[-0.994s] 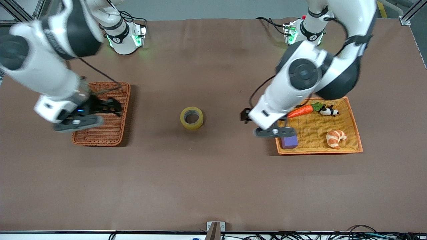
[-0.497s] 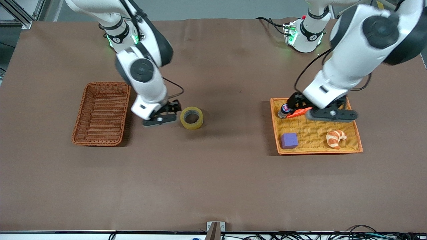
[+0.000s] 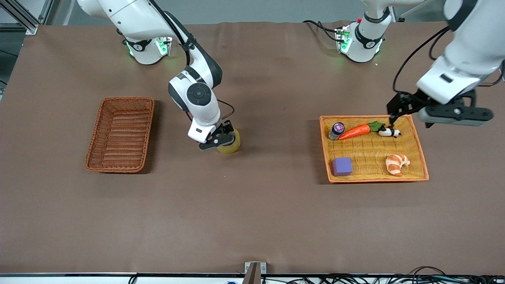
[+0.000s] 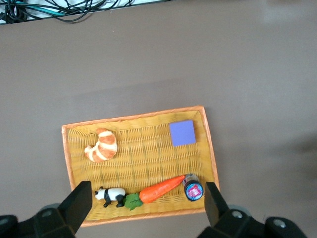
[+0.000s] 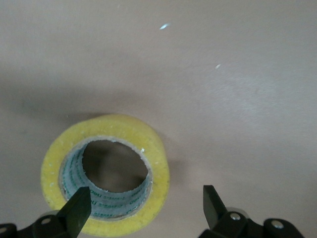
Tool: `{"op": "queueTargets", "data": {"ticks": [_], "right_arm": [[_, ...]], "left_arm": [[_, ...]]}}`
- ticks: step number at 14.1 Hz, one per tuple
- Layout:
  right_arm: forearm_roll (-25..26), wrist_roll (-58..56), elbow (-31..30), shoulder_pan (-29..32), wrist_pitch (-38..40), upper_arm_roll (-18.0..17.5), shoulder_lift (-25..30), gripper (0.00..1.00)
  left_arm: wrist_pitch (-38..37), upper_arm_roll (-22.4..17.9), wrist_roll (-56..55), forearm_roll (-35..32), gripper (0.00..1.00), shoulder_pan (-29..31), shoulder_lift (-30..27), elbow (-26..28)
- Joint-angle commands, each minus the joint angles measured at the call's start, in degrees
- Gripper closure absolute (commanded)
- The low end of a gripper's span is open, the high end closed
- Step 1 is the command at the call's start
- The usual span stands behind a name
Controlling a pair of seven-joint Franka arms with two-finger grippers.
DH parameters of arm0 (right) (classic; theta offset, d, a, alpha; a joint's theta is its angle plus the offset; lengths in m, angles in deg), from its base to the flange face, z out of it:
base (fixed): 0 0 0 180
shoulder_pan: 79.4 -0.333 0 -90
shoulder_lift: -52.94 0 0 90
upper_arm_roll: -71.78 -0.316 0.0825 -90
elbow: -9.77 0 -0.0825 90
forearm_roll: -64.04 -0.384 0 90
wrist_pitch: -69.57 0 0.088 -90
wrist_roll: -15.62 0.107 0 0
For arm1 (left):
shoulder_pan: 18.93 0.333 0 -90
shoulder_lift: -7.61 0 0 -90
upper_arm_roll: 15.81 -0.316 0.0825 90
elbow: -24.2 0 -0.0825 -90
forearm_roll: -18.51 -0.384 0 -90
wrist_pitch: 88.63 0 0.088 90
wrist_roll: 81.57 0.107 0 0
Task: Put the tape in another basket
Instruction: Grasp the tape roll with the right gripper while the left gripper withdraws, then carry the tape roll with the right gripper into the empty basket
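Observation:
The yellowish tape roll (image 3: 232, 146) lies flat on the brown table near the middle, partly covered by my right gripper (image 3: 222, 137). In the right wrist view the tape (image 5: 106, 173) is close under the open right gripper (image 5: 143, 209). One finger (image 5: 77, 210) is over the ring's hole and the other (image 5: 214, 204) is outside the roll. The reddish-brown wicker basket (image 3: 93, 150) stands empty toward the right arm's end. My left gripper (image 3: 396, 112) hangs open and empty over the orange tray's edge; it also shows in the left wrist view (image 4: 146, 206).
The flat orange-yellow tray (image 3: 418, 148) toward the left arm's end holds a small bottle (image 3: 336, 131), a carrot (image 3: 355, 131), a toy panda (image 3: 388, 131), a croissant (image 3: 396, 163) and a purple cube (image 3: 341, 166). The tray (image 4: 67, 158) is in the lower middle of the left wrist view.
My right arm swung from over the basket to the tape and came down over it. My left arm moved across the tray toward its own end and rose.

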Motion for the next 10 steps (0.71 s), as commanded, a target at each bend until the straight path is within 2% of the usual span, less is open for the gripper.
{"op": "queueTargets", "data": {"ticks": [1,7,8,9,10], "right_arm": [[2.22,1.06,-2.66,-0.04,-4.17,0.26,-0.29,0.0],[2.32,1.5,-2.31,1.45,-7.88,0.34,-3.46,0.0],[2.4,1.5,-2.14,1.54,-7.88,0.34,-3.64,0.04],[2.4,1.42,-2.05,1.72,-7.79,0.34,-3.64,0.27],[2.4,1.42,-1.79,1.98,-7.27,0.34,-3.55,0.59]], "left_arm": [[-3.32,-4.11,5.87,3.81,0.0,-1.32,-2.88,1.36],[-5.27,-4.82,6.42,3.11,0.0,-0.89,-1.82,-1.36],[-5.97,-4.91,6.16,3.02,0.0,-0.8,-1.82,-1.19],[-7.28,-4.91,5.81,3.02,0.0,-0.62,-1.91,-1.1],[-7.47,-4.91,4.67,2.76,0.0,-0.62,-1.3,-1.19]]}}
